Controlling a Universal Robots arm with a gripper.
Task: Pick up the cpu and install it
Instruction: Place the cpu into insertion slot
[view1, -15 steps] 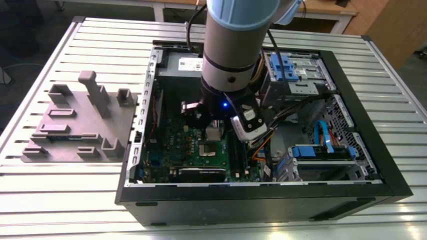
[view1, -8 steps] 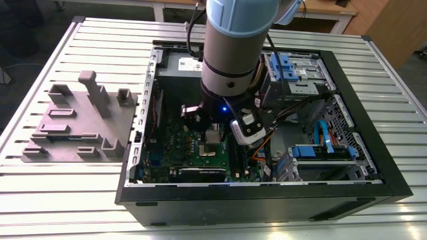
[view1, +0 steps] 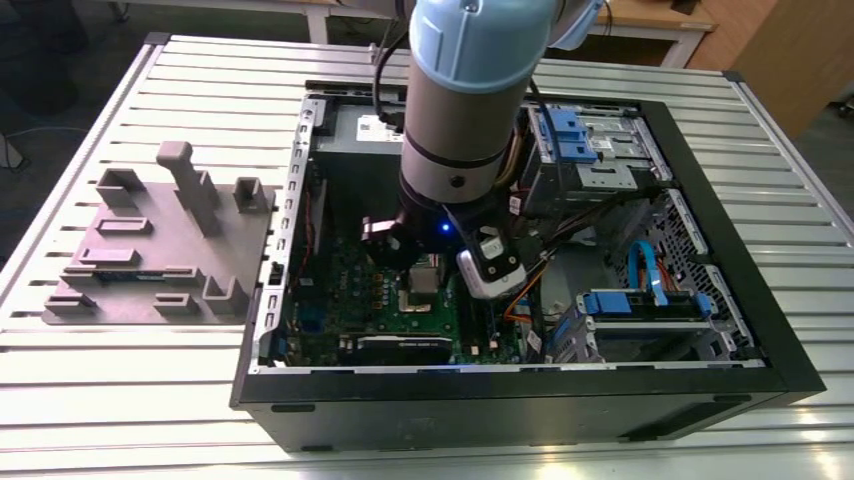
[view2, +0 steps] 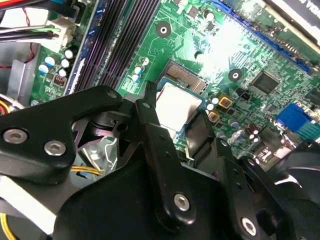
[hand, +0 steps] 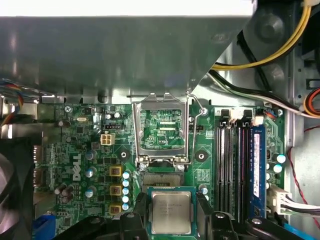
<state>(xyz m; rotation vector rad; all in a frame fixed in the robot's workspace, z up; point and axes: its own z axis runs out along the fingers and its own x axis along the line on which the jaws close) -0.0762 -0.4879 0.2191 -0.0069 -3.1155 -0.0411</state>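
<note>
Cpu (hand: 171, 212): flat silver square with a green edge; small grey print on top.
Fingers (hand: 141, 206): two black ones, closed on the cpu's two sides.
Where: cpu is right by the open socket (hand: 159, 177), its metal lid (hand: 162, 100) up.
Board (hand: 80, 165): green, with white print.
Case (view1: 534, 405): black, on the bench (view1: 134, 420).

In the first wrist view, 2 fingers (hand: 141, 210) of the gripper (hand: 172, 202), clamping the chip (hand: 171, 215) just beside the socket (hand: 160, 178), are hiding its side edges. The picture's edge is cutting off the gripper's body. In the second wrist view, black fingers (view2: 160, 150) are covering only the chip's side edges. In the exterior view, the arm (view1: 461, 110) is blocking much of the board (view1: 334, 300) around the socket.
</note>
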